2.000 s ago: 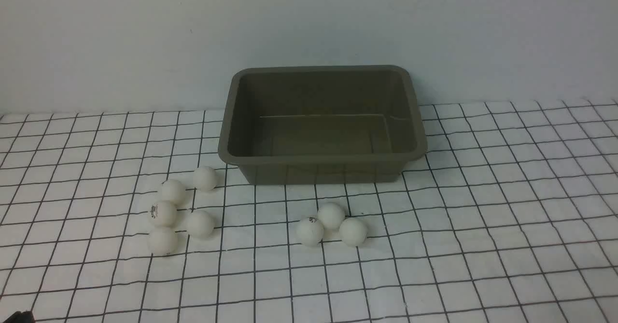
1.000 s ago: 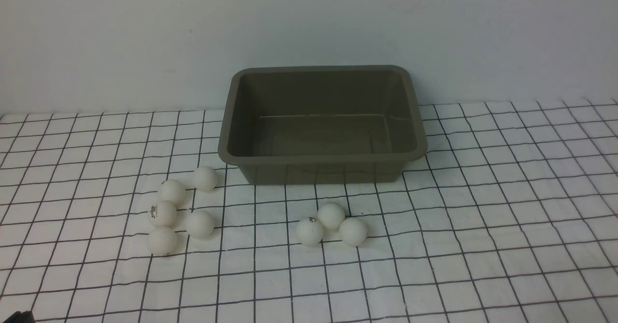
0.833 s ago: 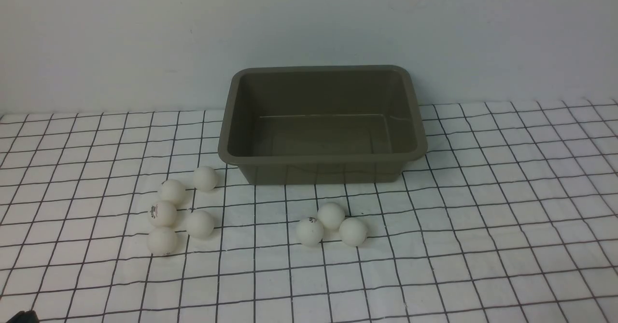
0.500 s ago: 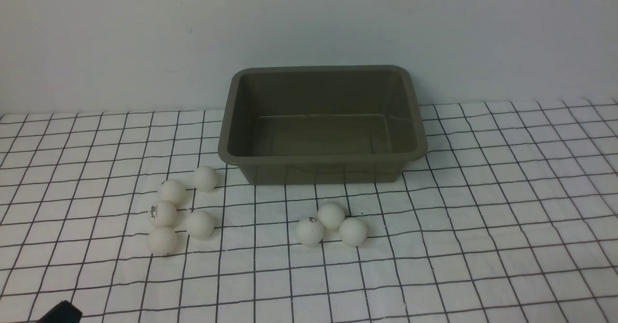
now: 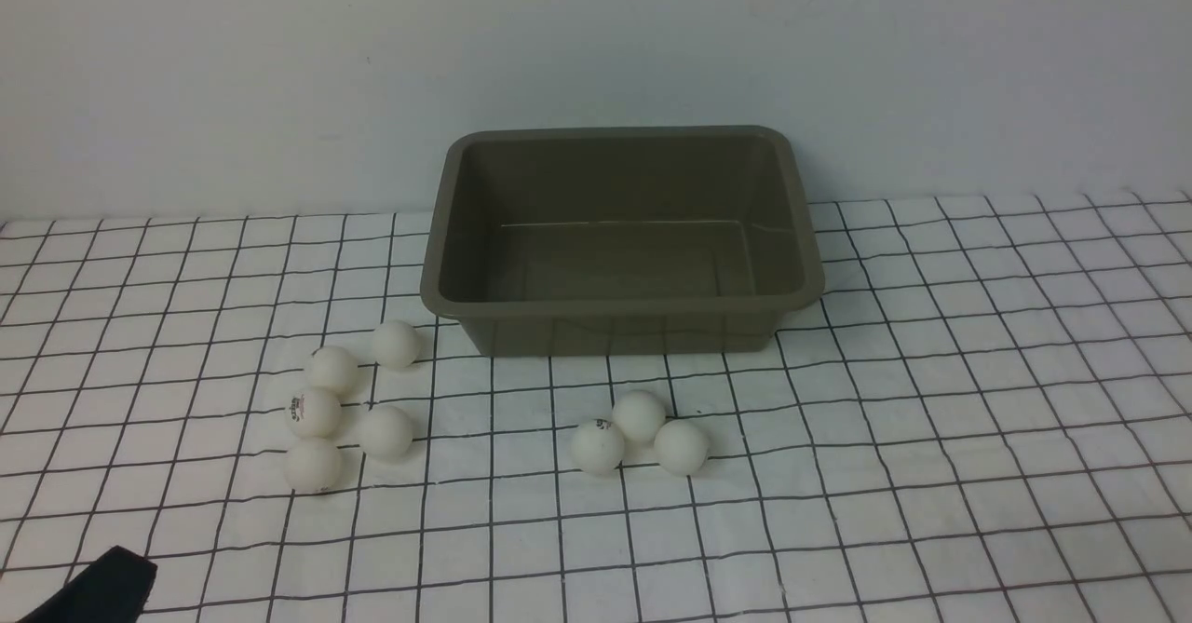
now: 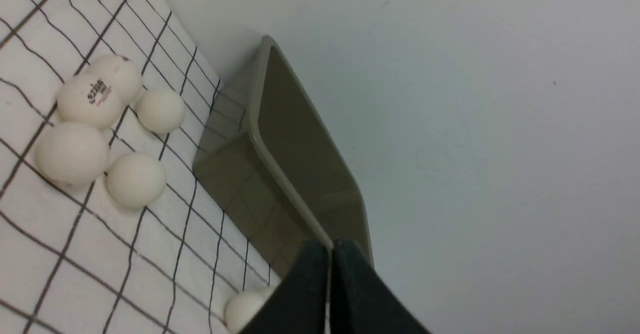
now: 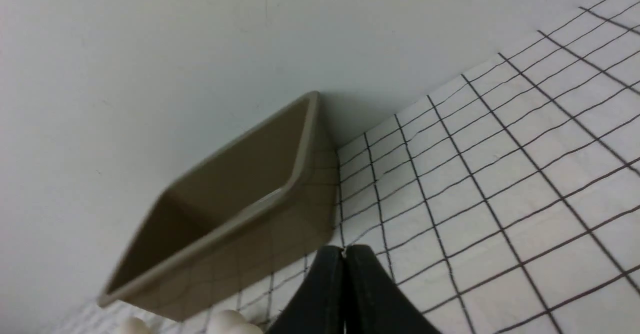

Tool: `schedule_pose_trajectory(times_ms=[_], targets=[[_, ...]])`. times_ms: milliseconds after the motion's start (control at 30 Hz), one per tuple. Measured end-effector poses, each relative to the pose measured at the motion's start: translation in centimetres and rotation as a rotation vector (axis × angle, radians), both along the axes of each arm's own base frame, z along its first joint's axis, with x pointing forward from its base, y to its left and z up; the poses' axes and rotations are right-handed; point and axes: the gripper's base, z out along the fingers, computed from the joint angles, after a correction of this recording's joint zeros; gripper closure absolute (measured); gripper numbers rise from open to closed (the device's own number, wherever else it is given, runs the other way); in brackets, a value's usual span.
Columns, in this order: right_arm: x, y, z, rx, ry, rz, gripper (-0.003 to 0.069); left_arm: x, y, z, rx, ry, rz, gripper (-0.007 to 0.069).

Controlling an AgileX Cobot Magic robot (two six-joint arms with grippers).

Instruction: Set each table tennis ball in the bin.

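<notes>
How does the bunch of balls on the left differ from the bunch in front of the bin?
The left bunch has five balls; the front bunch has three. The left bunch spreads loosely off the bin's left front corner; the front bunch huddles tight before its front wall. Both are white, same-sized balls on the checked cloth, outside the bin.
</notes>
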Motion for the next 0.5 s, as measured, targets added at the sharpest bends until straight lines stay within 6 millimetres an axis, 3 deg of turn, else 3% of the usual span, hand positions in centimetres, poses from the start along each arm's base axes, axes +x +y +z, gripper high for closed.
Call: schedule_pose_trajectory(times_ms=[233,367,500], targets=[[0.0,-0.2,0.5,0.186,-0.023,-0.023,0.0676,0.0,0.7,0.8,0.014,-0.054,0.076,0.0629],[0.1,-0.3,0.6,0.237,-0.034,-0.039,0.0676,-0.4,0.8,3.5,0.185,-0.158,0.103,0.0629],[0.1,-0.7,0.8,0.293,-0.055,-0.075,0.0676,-1.8,0.6,7.9,0.469,-0.325,0.128,0.0629]])
